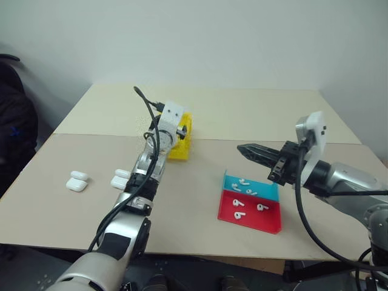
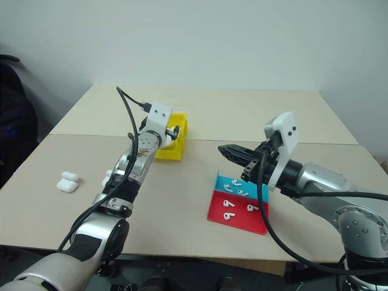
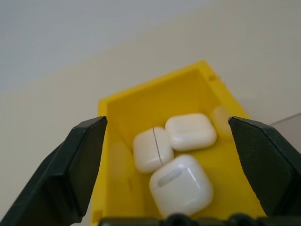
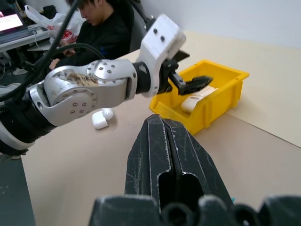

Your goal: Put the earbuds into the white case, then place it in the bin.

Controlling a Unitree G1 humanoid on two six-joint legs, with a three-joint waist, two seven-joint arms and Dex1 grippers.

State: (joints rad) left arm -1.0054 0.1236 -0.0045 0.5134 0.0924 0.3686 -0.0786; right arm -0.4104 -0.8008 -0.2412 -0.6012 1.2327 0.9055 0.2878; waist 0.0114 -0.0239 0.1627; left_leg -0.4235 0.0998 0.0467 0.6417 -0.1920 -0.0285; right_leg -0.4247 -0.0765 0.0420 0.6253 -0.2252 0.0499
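Left end effector (image 3: 169,155) over bin (image 3: 123,107), jaws apart.
Three white cases (image 3: 181,185) lay directly below it; right end effector (image 4: 168,123) closed, empty.

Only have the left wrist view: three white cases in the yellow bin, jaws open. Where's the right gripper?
Observer: The right gripper is shut, held off the table by the far side of the flat red-and-blue plastic tray, pointing toward the small yellow plastic bin.
Operator: Earbuds on that tray?
Observer: Yes, several tiny white stemmed earbuds lie loose on both its blue and red parts.
Operator: Cases outside the bin?
Observer: Yes, small glossy white cases sit on the beige table, left of the left arm.
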